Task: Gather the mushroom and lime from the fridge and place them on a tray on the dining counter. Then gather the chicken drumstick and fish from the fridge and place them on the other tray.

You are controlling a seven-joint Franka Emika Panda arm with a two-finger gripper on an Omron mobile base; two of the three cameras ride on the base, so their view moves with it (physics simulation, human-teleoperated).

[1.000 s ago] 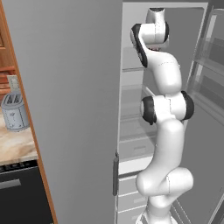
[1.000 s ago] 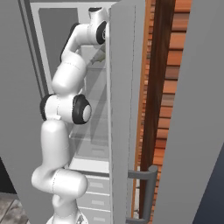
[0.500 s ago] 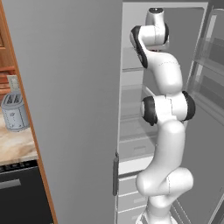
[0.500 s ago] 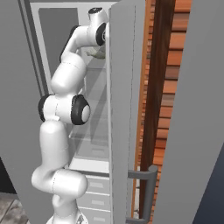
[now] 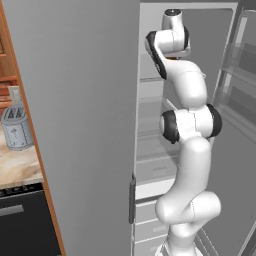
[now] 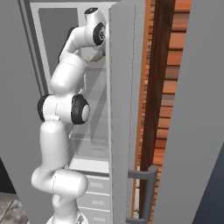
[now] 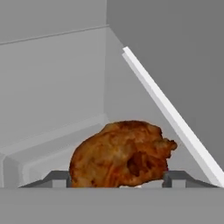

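While the gripper (image 7: pixel 116 186) stands wide with one finger on each side of the chicken drumstick (image 7: pixel 122 153) at six o'clock on a high fridge (image 5: pixel 90 100) shelf, the lumpy meat looks light, greasy, best squeezed across its thick middle.

A silver toaster (image 5: pixel 16 127) stands upright on a beige stone counter (image 5: pixel 17 167) at the far left of the left base view, with a dark appliance front (image 5: pixel 22 222) below the counter edge. A wooden panel (image 5: pixel 35 150) runs down beside them, just right of the toaster. In the right base view a red brick wall (image 6: pixel 173 87) shows with a dark wooden post (image 6: pixel 155 96) standing upright in front of it.
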